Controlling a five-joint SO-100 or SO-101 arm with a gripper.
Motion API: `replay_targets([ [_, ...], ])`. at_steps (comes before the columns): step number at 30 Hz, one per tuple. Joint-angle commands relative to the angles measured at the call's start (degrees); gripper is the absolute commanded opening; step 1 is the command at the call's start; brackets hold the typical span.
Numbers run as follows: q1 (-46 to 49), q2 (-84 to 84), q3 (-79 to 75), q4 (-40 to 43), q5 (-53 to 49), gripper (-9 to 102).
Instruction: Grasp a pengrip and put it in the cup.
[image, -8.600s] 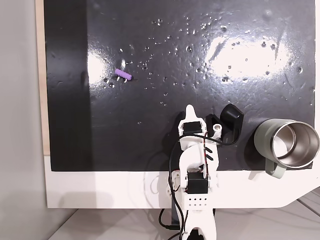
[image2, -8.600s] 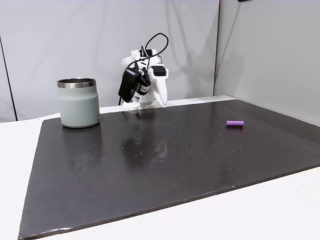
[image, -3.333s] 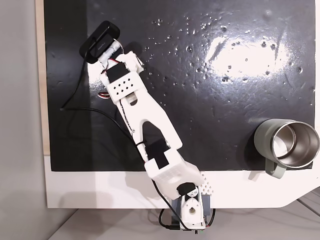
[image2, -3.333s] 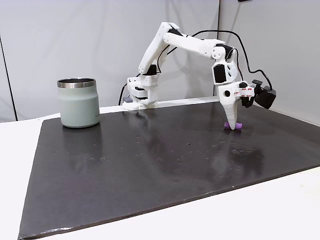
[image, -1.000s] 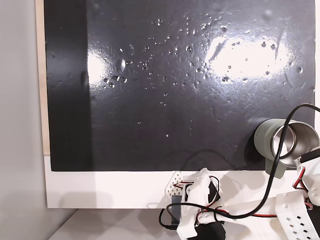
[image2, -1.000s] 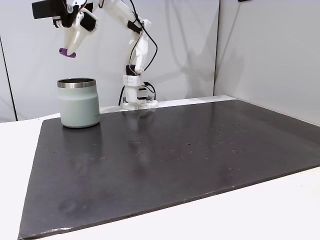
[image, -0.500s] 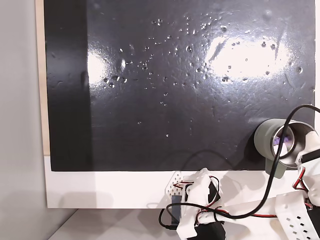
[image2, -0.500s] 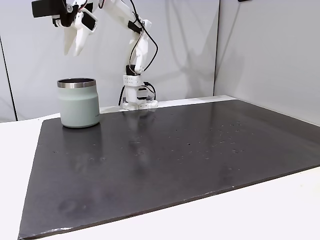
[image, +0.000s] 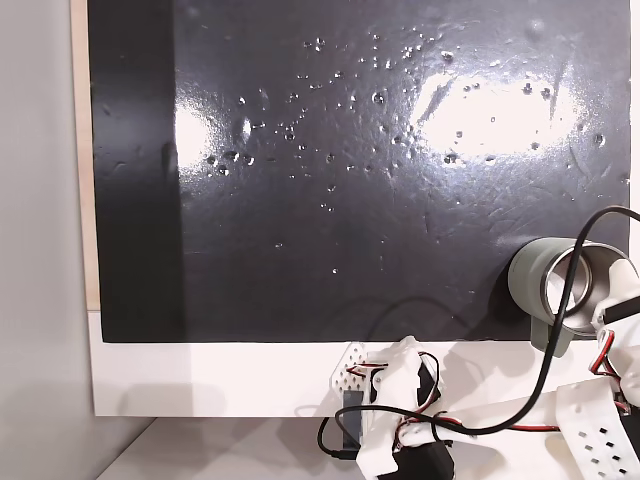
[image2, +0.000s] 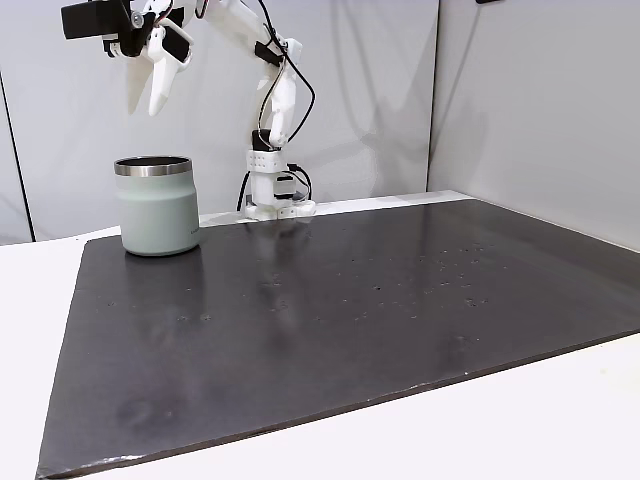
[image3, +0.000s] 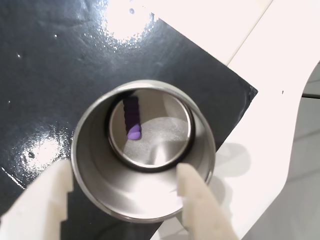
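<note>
The purple pengrip (image3: 133, 118) lies on the shiny steel bottom of the cup (image3: 95, 187), seen from straight above in the wrist view. The sage-green cup (image2: 157, 206) stands at the mat's back left corner in a fixed view, and at the right edge (image: 525, 282) in a fixed view from above. My gripper (image2: 148, 103) hangs well above the cup's mouth, open and empty. Its two white fingers (image3: 40, 203) frame the cup's rim in the wrist view, with the gripper (image3: 127, 177) centred over the opening.
A large black mat (image2: 330, 310) covers the white table. The arm's base (image2: 272, 195) stands behind the mat, right of the cup, with a black cable (image: 545, 360) looping across the cup from above. Grey walls rise behind.
One second ago the gripper held the pengrip above the cup. It opened, and the pengrip fell into the cup. The gripper has stayed above the cup, open.
</note>
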Motion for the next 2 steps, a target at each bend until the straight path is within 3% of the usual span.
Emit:
replay_targets([
  [1, 0.26, 0.09, -2.37, -1.76, -0.53, 26],
  [2, 0.26, 0.00, -2.37, -1.76, -0.53, 26],
])
